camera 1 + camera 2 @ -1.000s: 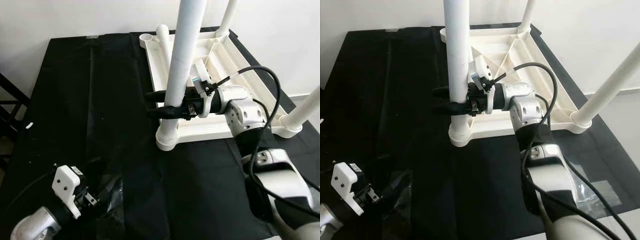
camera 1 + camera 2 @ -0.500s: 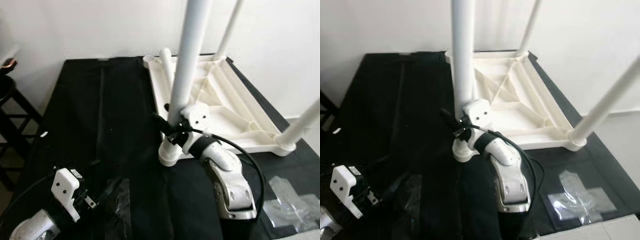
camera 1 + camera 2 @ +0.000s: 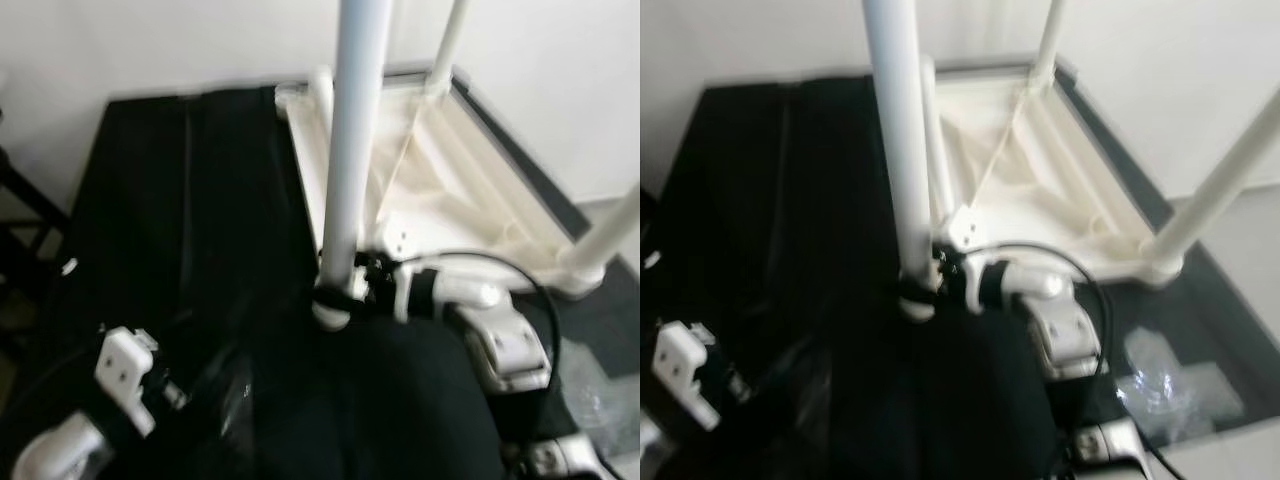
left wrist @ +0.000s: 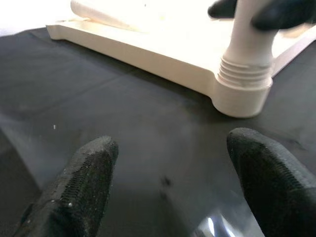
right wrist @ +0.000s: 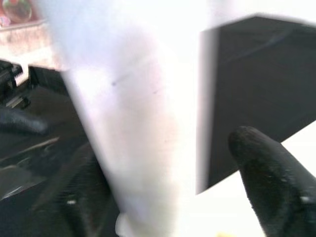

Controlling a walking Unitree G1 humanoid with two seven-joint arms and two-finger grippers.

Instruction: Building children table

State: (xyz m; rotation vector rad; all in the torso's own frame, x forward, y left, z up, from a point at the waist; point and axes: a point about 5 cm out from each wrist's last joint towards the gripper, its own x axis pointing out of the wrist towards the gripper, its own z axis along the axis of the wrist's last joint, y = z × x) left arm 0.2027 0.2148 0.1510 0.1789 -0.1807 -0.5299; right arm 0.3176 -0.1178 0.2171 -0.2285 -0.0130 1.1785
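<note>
An upturned white plastic table (image 3: 455, 180) lies on a black cloth. Its near-left leg (image 3: 352, 150) stands upright in a ribbed corner socket (image 4: 243, 91). My right gripper (image 3: 335, 295) reaches in from the right, low on that leg, just above the socket. Its fingers (image 5: 269, 182) straddle the leg (image 5: 133, 128), and a gap shows beside one finger. Two more legs (image 3: 447, 45) (image 3: 608, 232) stand at other corners. My left gripper (image 4: 173, 187) hovers open and empty over the cloth at the near left, facing the socket.
A loose white leg (image 3: 322, 88) lies along the table's far-left edge. Clear plastic wrapping (image 3: 1165, 385) lies on the cloth at the near right, and more (image 3: 232, 395) by my left arm. A dark stool (image 3: 20, 200) stands to the left and a white wall behind.
The view has shifted and blurred. My right gripper has slid down the leg to just above the socket, with its forearm swinging round. The left gripper has stayed put.
</note>
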